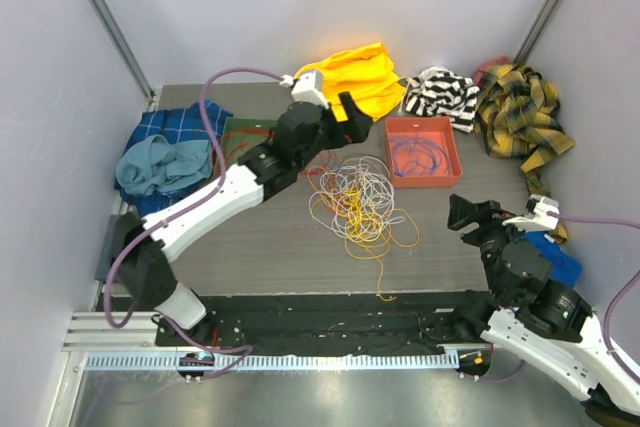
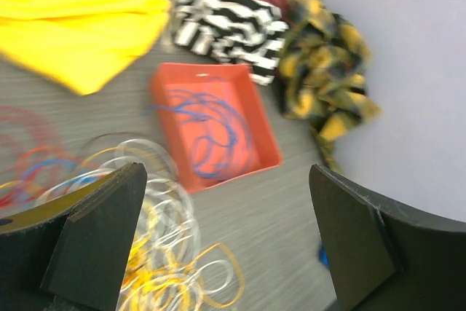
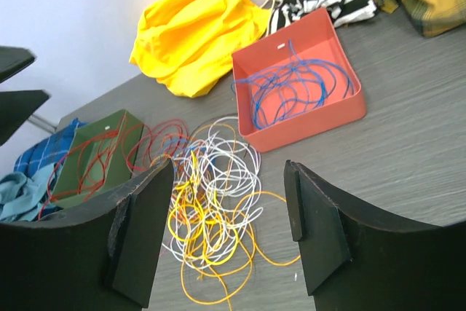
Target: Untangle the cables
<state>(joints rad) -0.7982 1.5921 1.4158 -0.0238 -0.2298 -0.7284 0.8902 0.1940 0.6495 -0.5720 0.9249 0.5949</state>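
Black fingers of the right gripper (image 3: pixel 227 172) frame its wrist view from below, spread wide with nothing between them. That arm is held high at the near right of the worktop (image 1: pixel 280 257) and points across at the tangle, which reads as a ready pose rather than a grasp. Farther off, the left gripper (image 1: pixel 352 115) hangs above the far edge of the heap, between the two trays, its fingers likewise parted and empty in its own blurred view. The cables (image 1: pixel 355 197) lie in a loose pile at the worktop's centre: mostly white, yellow and orange loops crossing one another, a few red and blue strands at the far-left fringe, and one orange end (image 1: pixel 380 292) trailing toward the near edge. Sorting by colour appears under way: blue cable (image 1: pixel 420 155) is coiled alone inside the orange tray (image 1: pixel 425 176) just right of the pile, and red cable (image 3: pixel 109 152) drapes in and over the green tray (image 3: pixel 125 125) on the left, so each tray seems to serve as a bin for one colour. Yellow cloth (image 1: pixel 360 72), a striped garment (image 1: pixel 440 95), a plaid one (image 1: pixel 520 117) and blue fabrics (image 1: pixel 165 152) ring the far and side edges, apart from the pile and probably just clutter to avoid.
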